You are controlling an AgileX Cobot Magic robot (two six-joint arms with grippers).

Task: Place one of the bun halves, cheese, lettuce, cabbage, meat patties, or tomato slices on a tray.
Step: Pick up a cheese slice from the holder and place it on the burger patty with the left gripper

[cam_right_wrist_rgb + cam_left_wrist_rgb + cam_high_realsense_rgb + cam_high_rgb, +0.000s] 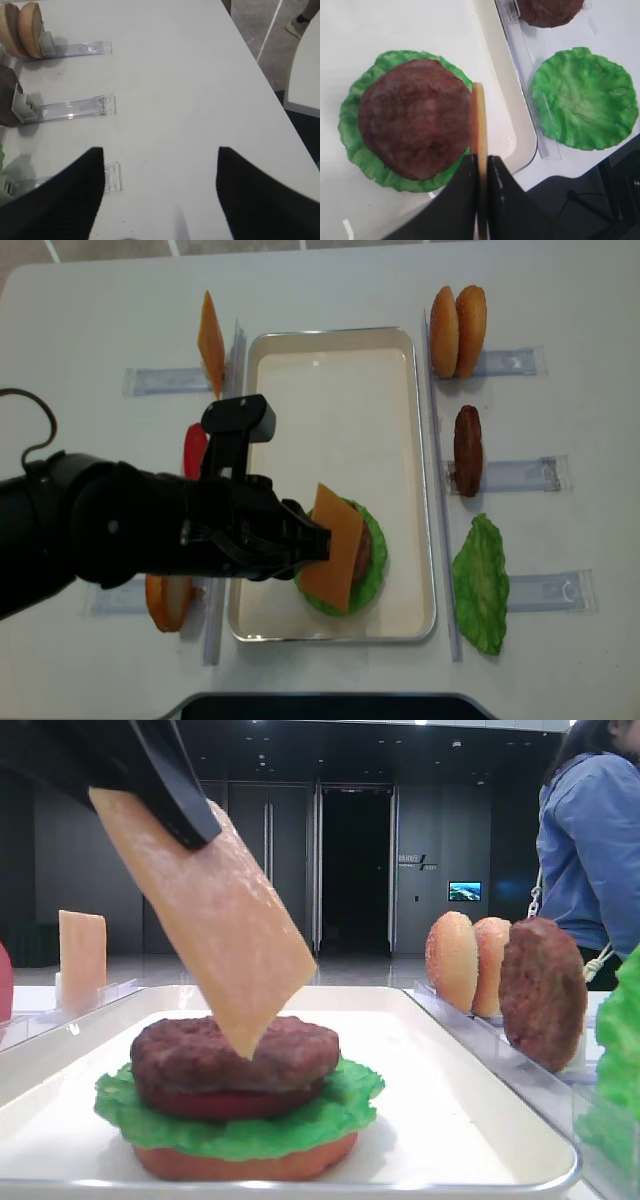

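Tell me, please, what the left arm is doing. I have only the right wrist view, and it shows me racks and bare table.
Observer: The left end effector is shut on a cheese slice and holds it tilted over the white tray.
Operator: What lies under the cheese?
Observer: A stack: bun half, lettuce, tomato slice, and a meat patty on top.
Operator: Does the cheese touch the stack?
Observer: Its lower corner seems to meet the patty; the rest of the slice is raised.
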